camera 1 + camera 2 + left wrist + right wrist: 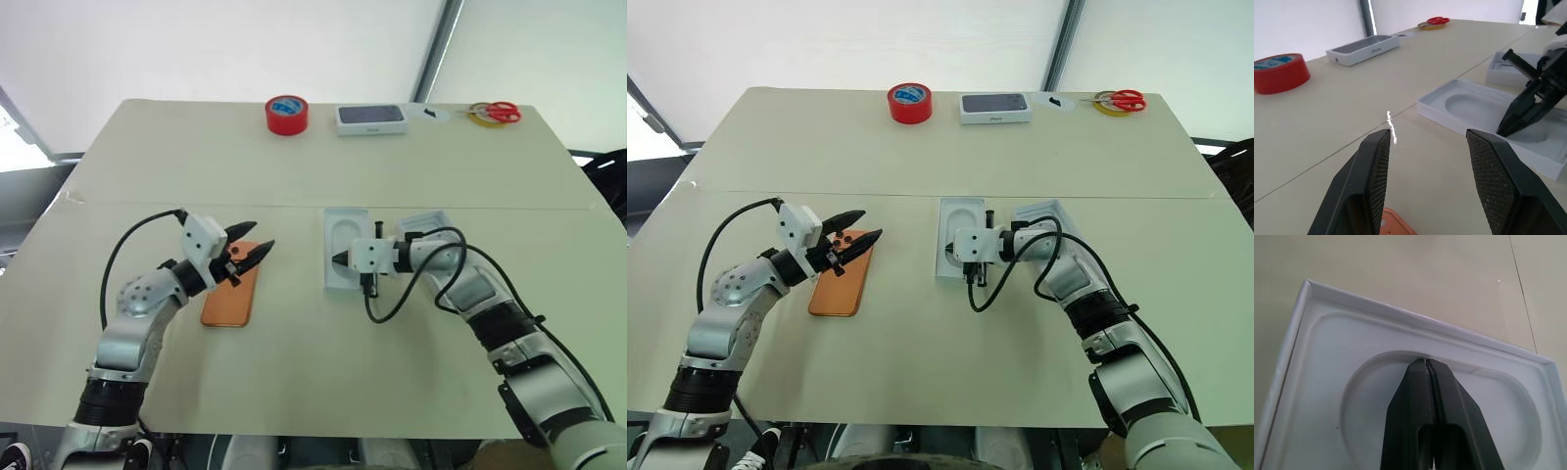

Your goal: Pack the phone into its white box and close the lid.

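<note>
Beige tabletop (313, 372): left pincer (253, 243) gapes empty above the orange phone (227, 305); right pincer (1426, 363), closed on nothing, points into the white insert's (345, 243) oval recess

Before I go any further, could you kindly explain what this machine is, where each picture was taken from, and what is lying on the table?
It is a humanoid robot with two arms, each ending in a two-fingered black pincer. Two pictures come from its head, looking down over the table; the other two come from cameras on its wrists.

The left pincer is open and holds nothing, poised above the orange phone. The right pincer is shut, its tip over a white tray with an oval recess. It grips nothing. A second white box piece lies beside that arm.

At the far edge lie a red tape roll, a dark-topped white box and red-handled scissors.
</note>
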Tool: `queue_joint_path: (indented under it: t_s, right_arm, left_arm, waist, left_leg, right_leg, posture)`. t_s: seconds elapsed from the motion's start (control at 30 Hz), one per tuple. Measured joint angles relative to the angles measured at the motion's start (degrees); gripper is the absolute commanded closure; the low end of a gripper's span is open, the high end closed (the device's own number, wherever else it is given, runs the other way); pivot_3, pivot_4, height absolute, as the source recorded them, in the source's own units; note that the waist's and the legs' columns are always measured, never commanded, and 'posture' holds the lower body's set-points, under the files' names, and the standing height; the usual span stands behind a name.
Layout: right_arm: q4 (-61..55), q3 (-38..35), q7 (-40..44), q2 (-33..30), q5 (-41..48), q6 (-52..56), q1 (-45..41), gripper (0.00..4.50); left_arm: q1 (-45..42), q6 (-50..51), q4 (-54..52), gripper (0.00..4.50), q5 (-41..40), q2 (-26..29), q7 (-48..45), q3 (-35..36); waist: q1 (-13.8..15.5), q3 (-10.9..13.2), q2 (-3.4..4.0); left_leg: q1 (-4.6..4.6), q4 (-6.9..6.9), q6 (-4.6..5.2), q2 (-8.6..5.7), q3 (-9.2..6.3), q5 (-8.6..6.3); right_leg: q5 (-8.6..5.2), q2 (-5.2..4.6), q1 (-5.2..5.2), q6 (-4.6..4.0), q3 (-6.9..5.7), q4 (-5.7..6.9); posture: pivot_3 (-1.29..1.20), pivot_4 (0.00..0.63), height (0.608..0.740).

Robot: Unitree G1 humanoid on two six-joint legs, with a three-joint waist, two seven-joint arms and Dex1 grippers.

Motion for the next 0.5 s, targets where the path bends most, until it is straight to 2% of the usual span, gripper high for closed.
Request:
queue_joint_path:
  t_s: [0.27,0.33,0.5]
  right_arm:
    - [4.18,-0.69,-2.58,-0.27,-0.56,-2.17,-1.73,4.47]
    - [5.08,-1.21,-4.06,-0.51,-0.75,-2.33,-2.37,4.47]
    - [4.75,-3.49,-4.78,0.99,1.58,-0.51,-3.1,4.47]
  left_arm:
    - [0.27,6.17,-2.2,1.91,-2.89,-0.54,2.1,1.26]
    - [0.41,11.41,-2.72,1.91,-5.51,-0.28,3.02,2.78]
    - [1.92,24.88,-5.93,1.91,-14.64,4.34,3.87,8.93]
  waist:
    - [-0.11,0.0,0.0]
    - [-0.2,0.0,0.0]
    - [-0.34,0.01,-0.01]
  left_leg:
    - [0.0,-0.02,0.0,0.0,0.0,0.0]
    - [0.0,-0.02,0.0,0.01,0.0,0.0]
    - [0.0,-0.04,-0.01,0.03,-0.02,0.01]
  right_leg:
    - [0.0,0.0,-0.02,0.0,0.0,0.01]
    - [0.0,0.0,-0.02,0.0,0.0,0.01]
    - [0.0,0.02,-0.02,0.0,0.0,0.01]
  posture:
    - [0.0,0.15,0.74]
    - [0.0,0.15,0.74]
    - [0.0,0.15,0.74]
